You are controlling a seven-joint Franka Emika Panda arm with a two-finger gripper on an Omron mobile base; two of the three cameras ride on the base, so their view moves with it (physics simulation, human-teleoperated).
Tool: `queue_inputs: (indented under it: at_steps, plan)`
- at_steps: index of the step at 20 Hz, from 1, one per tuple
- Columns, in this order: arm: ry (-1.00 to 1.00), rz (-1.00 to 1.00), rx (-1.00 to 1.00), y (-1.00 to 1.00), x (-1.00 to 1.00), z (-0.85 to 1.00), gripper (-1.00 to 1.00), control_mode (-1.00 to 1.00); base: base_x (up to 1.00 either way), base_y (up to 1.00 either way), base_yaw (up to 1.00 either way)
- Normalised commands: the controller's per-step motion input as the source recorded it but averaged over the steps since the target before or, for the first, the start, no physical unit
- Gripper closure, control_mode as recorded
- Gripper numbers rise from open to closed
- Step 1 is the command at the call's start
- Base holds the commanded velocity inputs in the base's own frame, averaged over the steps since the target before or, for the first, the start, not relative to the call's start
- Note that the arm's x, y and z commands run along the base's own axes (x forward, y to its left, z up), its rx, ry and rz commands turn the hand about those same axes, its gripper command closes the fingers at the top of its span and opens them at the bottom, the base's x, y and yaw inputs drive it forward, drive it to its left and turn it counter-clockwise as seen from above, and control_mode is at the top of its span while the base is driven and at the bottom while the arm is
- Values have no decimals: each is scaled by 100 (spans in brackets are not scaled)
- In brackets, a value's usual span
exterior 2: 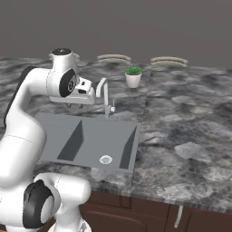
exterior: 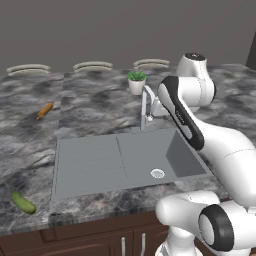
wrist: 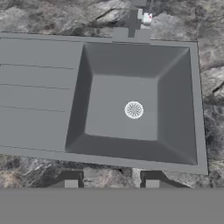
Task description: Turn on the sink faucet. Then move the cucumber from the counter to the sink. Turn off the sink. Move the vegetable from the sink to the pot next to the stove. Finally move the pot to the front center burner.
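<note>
The tabletop (exterior: 100, 102) is dark grey marbled stone with pale veins, running wide under a plain grey-brown back wall, with dark brown cabinet fronts (exterior: 100, 242) below its front edge. Set into it is the sink (exterior: 90, 165), a matte grey rectangle with a ribbed drainboard on one half and a deep basin on the other, a round silver drain (exterior: 157, 173) in the basin floor. The sink faucet (exterior 2: 105, 97) stands at the back rim of the basin, slim and silver. Behind it sits a small potted plant (exterior 2: 133, 76) in a white pot. Three pale chair backs stand in a row along the far edge of the tabletop.

The cucumber (exterior: 23, 202) lies on the tabletop near the front edge, well to the left of the sink (dark green, oblong). An orange vegetable (exterior: 45, 110) lies farther back on the same side.

The pincer (wrist: 111, 183) hangs above the sink, looking down into the basin, its tips standing apart with nothing between them.
</note>
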Motion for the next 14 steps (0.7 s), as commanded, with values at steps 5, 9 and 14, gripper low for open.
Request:
queue_inputs:
  at_steps: [5,9,14]
  plan:
    - [-11,3,0,-13,2,-5,-100,-100,0,0,0]
    - [-18,3,0,-47,2,-1,-100,-100,0,0,0]
    - [-13,6,2,-60,10,-7,-100,-100,0,0,0]
